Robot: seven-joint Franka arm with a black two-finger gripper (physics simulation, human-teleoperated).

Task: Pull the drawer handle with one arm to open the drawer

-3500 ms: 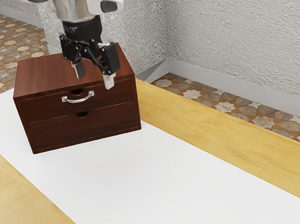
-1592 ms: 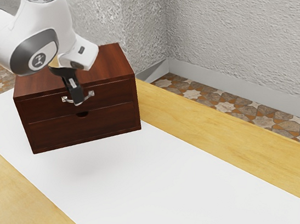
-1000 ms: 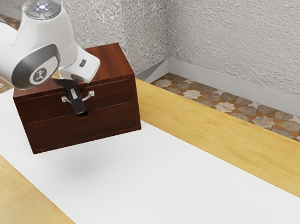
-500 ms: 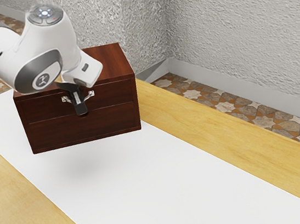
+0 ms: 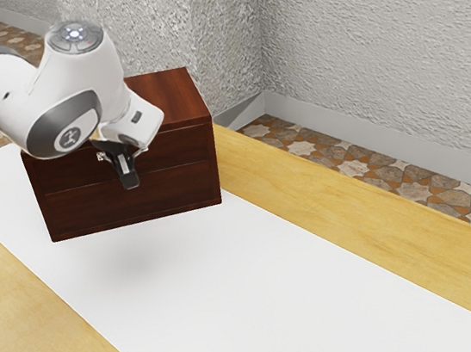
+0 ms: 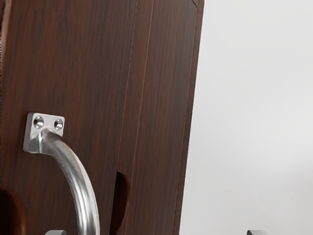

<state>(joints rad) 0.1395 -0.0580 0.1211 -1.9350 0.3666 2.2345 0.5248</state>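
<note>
Now the end effector [image 5: 125, 170] has dropped to the handle [image 6: 73, 171], fingers wide apart astride it; the drawer [image 5: 174, 146] looks shut, so gripping comes next.

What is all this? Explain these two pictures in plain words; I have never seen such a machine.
The white robot arm is a machine drawn by a computer simulation. Its black claw is the part that grasps things. One picture comes from a camera at the arm's side. The other comes from a camera on the arm's hand, very close to the work. On the table lies a white sheet, and on it stands a dark wooden box with two drawers. The claw is at the upper drawer, by its metal handle, which it is meant to pull. That drawer looks shut. I cannot tell whether the claw grips the handle.
</note>
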